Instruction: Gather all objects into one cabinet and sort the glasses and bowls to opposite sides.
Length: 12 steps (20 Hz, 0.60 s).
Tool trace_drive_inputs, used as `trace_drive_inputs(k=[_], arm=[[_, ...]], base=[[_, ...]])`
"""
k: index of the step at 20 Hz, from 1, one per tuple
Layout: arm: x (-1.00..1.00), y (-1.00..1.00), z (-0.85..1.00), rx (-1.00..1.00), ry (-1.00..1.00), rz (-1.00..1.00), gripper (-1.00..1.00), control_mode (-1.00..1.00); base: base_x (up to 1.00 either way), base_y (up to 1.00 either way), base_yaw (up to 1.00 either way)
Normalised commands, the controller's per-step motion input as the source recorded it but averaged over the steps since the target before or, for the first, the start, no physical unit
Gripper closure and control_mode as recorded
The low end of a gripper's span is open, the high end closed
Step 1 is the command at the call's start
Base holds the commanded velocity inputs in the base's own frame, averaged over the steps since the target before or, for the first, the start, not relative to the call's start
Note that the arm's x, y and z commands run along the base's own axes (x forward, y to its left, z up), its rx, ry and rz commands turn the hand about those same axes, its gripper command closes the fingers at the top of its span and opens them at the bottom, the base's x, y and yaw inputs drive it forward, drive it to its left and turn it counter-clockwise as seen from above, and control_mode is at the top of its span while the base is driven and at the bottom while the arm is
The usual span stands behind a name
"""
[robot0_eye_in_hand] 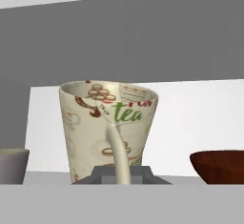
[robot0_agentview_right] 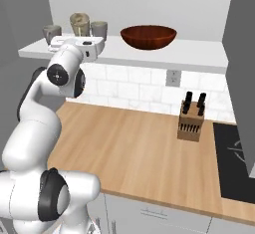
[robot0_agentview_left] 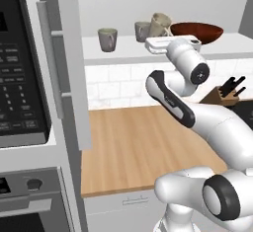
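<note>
Cream mug (robot0_eye_in_hand: 108,127) in claw (robot0_eye_in_hand: 119,173), cabinet shelf (robot0_agentview_left: 123,48).

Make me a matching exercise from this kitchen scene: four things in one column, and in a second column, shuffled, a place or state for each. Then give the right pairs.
Things
1. cream mug
2. dark red bowl
3. knife block
4. lone grey mug

Places or states
A. standing on the wooden counter by the tiled wall
B. alone on the shelf, apart from the other mugs
C. tilted, its handle between the shut jaws of the gripper
D. upright on the shelf, on the side nearest the knife block

Pairs: 1-C, 2-D, 3-A, 4-B
</note>
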Motion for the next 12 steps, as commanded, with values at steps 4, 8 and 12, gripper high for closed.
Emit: trace_drive_inputs(k=[4, 8, 12], arm=[[0.00, 0.00, 0.00, 0.00, 0.00, 0.00, 1.00, 1.00], [0.00, 0.00, 0.00, 0.00, 0.00, 0.00, 1.00, 1.00], [0.00, 0.00, 0.00, 0.00, 0.09, -0.01, 1.00, -1.00]], base=[[0.25, 0.00, -0.05], [0.14, 0.00, -0.03], [0.00, 0.00, 0.00]])
